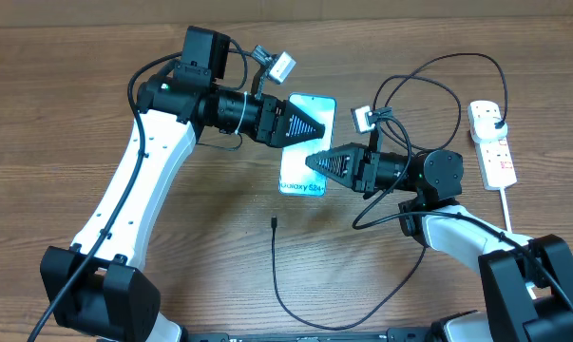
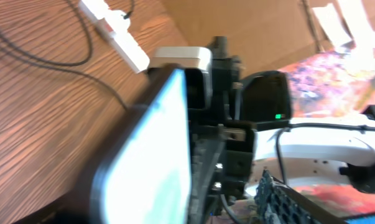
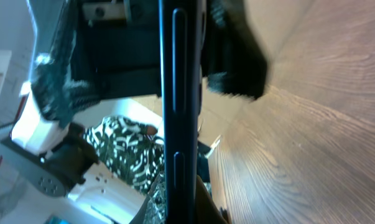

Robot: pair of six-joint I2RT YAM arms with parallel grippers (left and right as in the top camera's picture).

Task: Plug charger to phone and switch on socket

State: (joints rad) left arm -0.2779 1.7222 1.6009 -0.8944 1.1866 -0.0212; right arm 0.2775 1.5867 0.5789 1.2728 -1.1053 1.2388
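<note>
Clenched, the right pincer (image 1: 312, 161) met the phone (image 1: 303, 182) at its right-hand long edge. Its own wrist view showed that thin dark edge running straight down the middle, so it was judged to be pinching the phone. The left pincer (image 1: 315, 126) hung over the phone's upper half, and its jaws stood apart. Everything but the phone sat on a wooden worktop (image 1: 96, 57). The socket (image 1: 495, 157), a white strip, lay near the right-hand side, well apart from the phone. A white plug sat in its farthest outlet and looked like the charger's plug head, so that end seemed already in place. The switches were too small to read, and switching on was counted as not yet done. The phone was above mid-worktop between the two pincers, screen lit and facing up, and in the left wrist view it appeared tilted off the wood. The charger (image 1: 274, 266) ran as a thin black line across the near part of the worktop. Its connector tip (image 1: 274, 221) lay loose on the wood near the phone's near end, touching neither the phone nor a pincer. The task therefore looked early: the phone was secured at best, while picking up the tip, plugging it in and pressing the switch all remained.
</note>
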